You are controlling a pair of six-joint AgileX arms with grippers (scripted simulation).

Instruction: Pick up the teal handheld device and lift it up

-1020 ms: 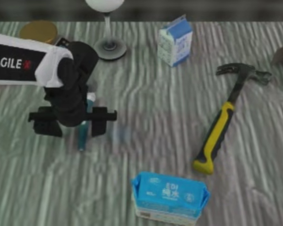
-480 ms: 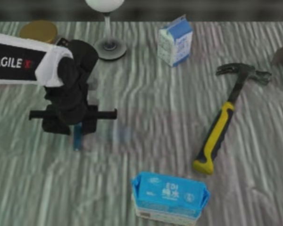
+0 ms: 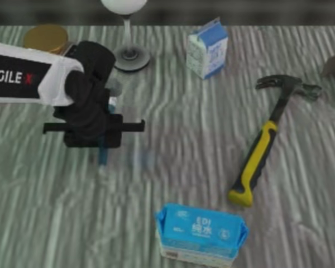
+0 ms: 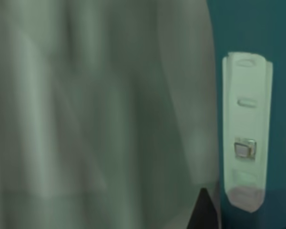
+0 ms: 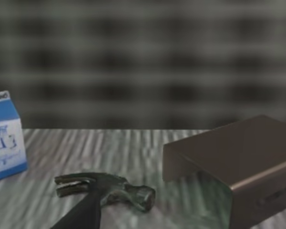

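Note:
The teal handheld device (image 3: 103,154) is gripped by my left gripper (image 3: 103,134), which is shut on its middle at the table's left side. Its dark-teal handle sticks out below the fingers and its white head end (image 3: 113,104) shows just above them. It seems to hang slightly above the cloth. In the left wrist view the teal handheld device (image 4: 276,119) fills the edge of the picture, with its white button strip (image 4: 246,129) facing the camera and one dark fingertip (image 4: 205,212) beside it. My right gripper is out of view.
A yellow-and-black hammer (image 3: 257,159) lies at the right, its head (image 5: 109,191) next to a brown box (image 5: 243,162). At the back stand a milk carton (image 3: 207,47), a wine glass (image 3: 129,53) and a gold lid (image 3: 46,37). A blue tissue pack (image 3: 201,230) lies at the front.
The left gripper's fingers closed on the teal device, then it shifted slightly right and toward the back with the device in it.

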